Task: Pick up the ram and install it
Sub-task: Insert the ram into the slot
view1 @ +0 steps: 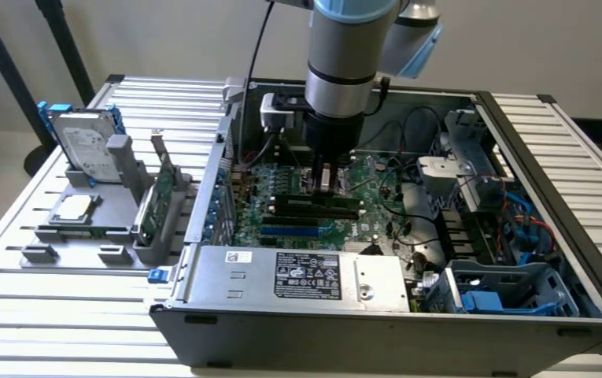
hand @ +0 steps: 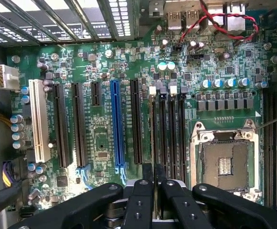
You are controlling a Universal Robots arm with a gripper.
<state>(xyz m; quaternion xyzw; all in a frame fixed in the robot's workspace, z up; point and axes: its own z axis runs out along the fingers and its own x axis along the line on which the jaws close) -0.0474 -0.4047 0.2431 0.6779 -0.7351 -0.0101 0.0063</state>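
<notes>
The pincer hangs low inside the open computer case, straight above the motherboard, and its two fingers are closed together on the ram. In the wrist view the ram is seen from its thin edge, a narrow strip that runs away from the fingertips along the memory slots. It stands in line with the slot nearest to the black expansion slots, but I cannot tell if it already sits inside this slot or is only just above it. Beside the pincer, on the far side of the memory slots, lies the empty processor socket with its metal frame. On the other side of the pincer are a blue slot and a white slot. Well apart from the pincer, outside the case toward the exterior view's left, a grey holder stands on the table with a silver hard drive and a green expansion card upright in it.
</notes>
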